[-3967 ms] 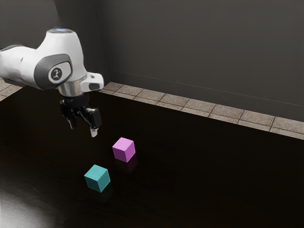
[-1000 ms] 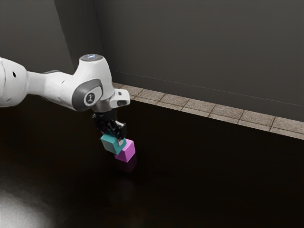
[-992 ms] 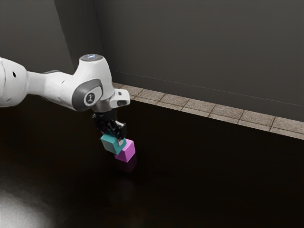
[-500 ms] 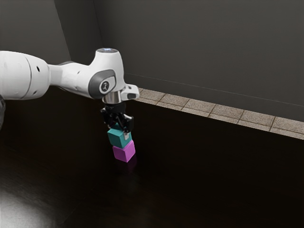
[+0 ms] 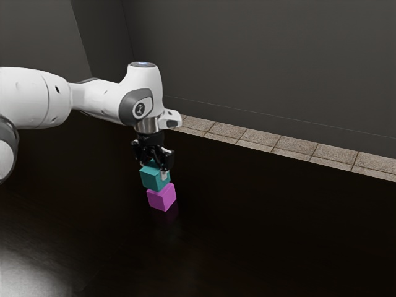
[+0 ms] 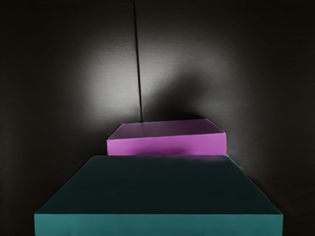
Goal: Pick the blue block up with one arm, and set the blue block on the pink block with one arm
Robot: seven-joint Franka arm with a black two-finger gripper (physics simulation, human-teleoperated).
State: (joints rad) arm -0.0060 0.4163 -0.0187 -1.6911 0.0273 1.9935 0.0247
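Firmly the jaws grip the blue block between them; directly above the pink block.

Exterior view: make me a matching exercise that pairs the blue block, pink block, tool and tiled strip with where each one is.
1 blue block; 2 pink block; 3 tool; 4 tiled strip.
A standing on the table; B at the foot of the wall; C shut on a block; D held above another block.
Pairs: 1-D; 2-A; 3-C; 4-B.
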